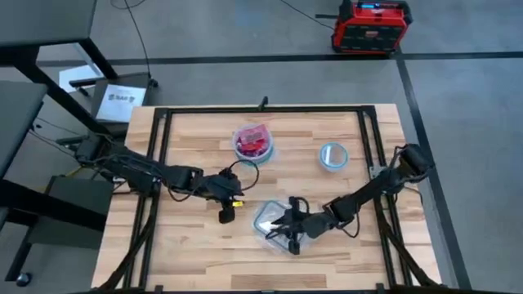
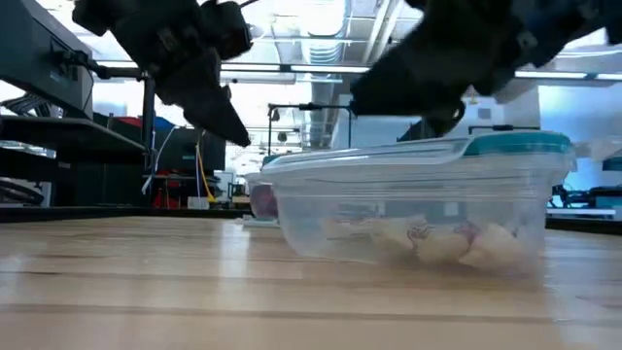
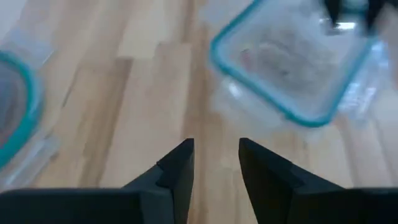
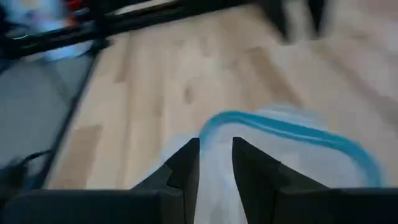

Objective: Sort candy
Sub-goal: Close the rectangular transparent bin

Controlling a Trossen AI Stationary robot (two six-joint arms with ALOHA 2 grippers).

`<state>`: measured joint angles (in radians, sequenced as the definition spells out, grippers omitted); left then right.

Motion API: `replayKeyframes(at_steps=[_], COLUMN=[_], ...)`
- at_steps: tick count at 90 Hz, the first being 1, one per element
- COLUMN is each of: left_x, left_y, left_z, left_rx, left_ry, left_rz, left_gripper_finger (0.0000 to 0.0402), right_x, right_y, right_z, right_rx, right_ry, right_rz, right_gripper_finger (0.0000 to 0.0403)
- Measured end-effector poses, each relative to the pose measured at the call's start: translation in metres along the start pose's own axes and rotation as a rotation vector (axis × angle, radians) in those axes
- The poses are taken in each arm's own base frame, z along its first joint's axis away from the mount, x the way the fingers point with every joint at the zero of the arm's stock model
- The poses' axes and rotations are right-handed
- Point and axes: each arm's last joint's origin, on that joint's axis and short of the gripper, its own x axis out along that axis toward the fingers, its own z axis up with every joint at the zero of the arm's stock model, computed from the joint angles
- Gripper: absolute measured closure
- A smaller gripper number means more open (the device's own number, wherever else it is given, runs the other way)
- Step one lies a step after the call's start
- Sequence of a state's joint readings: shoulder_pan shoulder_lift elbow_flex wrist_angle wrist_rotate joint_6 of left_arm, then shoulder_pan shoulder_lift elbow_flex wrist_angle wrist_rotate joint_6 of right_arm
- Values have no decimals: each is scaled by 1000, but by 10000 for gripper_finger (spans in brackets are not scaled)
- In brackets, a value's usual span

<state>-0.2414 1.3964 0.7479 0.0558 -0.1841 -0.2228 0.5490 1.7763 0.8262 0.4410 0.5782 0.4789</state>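
Reading the high view like a clock face with twelve at the table's far edge, the left gripper [image 1: 225, 214] is hanging over bare wood at about eight o'clock from the table's centre, its fingers [image 3: 180, 171] standing slightly apart with nothing between them, so it is carrying no sweet. At about one o'clock from it, a clear round bowl [image 1: 254, 141] is already holding red candy [image 1: 252, 145]. Moving rightward, the clear rectangular tub [image 1: 273, 220] with its teal rim is sitting just beside the left gripper at roughly three o'clock, and the low view is showing pale, whitish-wrapped candy [image 2: 437, 240] lying on the tub's floor. The right gripper [image 1: 288, 234] is reaching over the tub's right side from about two o'clock, its fingers [image 4: 186, 163] parted by a narrow gap straddling the rim, with no sweet visible in that gap. Farther right, a second round bowl [image 1: 333, 155] is waiting at about one o'clock from the tub; whether anything is lying in it cannot be told. The relation that is mattering now: the remaining candy is lying almost directly below and slightly toward ten o'clock of the right gripper, making that arm the nearer one for the next pick. The sweets' long axes are not discernible.
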Motion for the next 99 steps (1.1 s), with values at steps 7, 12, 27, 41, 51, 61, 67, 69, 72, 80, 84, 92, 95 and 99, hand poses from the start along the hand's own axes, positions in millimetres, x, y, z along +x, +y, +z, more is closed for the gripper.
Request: replayKeyframes(at_steps=[7, 12, 27, 41, 51, 61, 67, 69, 72, 80, 84, 92, 95, 99], left_x=[5, 11, 39, 57, 65, 68, 68, 68, 68, 68, 68, 74, 76, 81], left_y=[-4, -6, -8, -7, -8, -10, -11, -11, -11, -12, -13, -15, -16, -17], left_z=[3, 2, -15, -31, -36, -32, -32, -32, -31, -30, -30, -31, -31, -32], left_rx=[33, 50, 105, 114, 108, 105, 121, 127, 135, 145, 145, 153, 154, 153], left_ry=[-43, -49, 4, 58, 59, 29, 27, 26, 23, 16, 15, 9, 11, 11], left_rz=[-24, -67, -95, -86, -95, -144, -157, -158, -164, -210, -233, -266, -269, -297], left_gripper_finger=[289, 289, 289, 289, 289, 289, 289, 289, 289, 289, 289, 289, 289, 289], right_x=[0, 3, 15, 20, 22, 24, 25, 26, 27, 30, 31, 34, 34, 35], right_y=[3, 5, 6, 4, 3, 0, -1, -2, -3, -7, -9, -13, -14, -15], right_z=[-17, -26, -43, -45, -44, -45, -45, -44, -44, -42, -41, -41, -41, -41], right_rx=[28, 72, 130, 113, 107, 104, 108, 109, 113, 123, 130, 134, 135, 130], right_ry=[-35, -54, -95, -92, -69, -42, -29, -26, -21, -10, 3, 27, 29, 34], right_rz=[-131, -169, -232, -246, -228, -214, -208, -207, -204, -197, -187, -179, -182, -187], right_gripper_finger=[336, 346, 390, 399, 402, 402, 403, 403, 403, 403, 403, 403, 403, 403])
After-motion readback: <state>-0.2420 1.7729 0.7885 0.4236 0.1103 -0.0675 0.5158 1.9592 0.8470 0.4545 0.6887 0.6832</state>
